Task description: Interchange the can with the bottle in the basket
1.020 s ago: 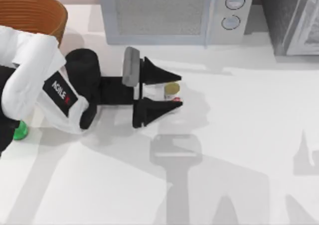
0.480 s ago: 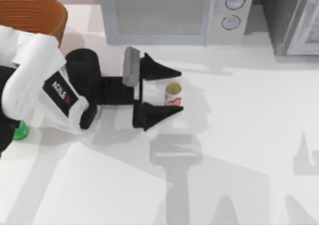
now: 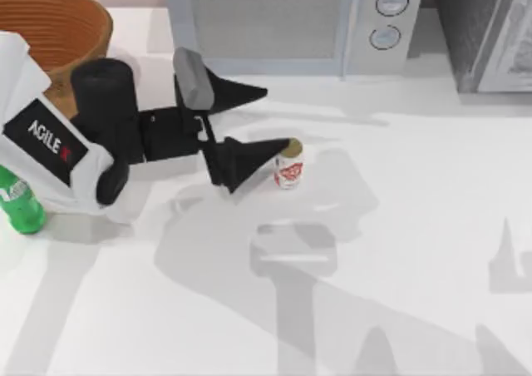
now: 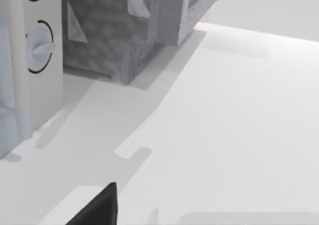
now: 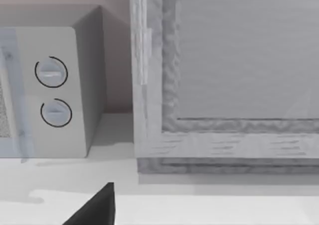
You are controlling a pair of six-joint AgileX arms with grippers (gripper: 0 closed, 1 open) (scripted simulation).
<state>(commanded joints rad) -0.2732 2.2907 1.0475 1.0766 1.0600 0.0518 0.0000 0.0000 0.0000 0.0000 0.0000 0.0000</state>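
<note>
The left gripper point(image 3: 249, 122) is held with fingers point(image 3: 253, 153) spread, the can point(image 3: 288, 167) standing free just beside one tip, apparently released; the bottle point(image 3: 21, 205) stands well to the left.

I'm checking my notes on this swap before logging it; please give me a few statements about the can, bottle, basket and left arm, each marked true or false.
1. The can stands upright on the table. True.
2. The left end effector is shut on the can. False: its fingers are spread open, the can by the lower fingertip.
3. The bottle sits inside the basket. False: it is on the table near the left edge.
4. The basket is at the table's far-left corner. True.
</note>
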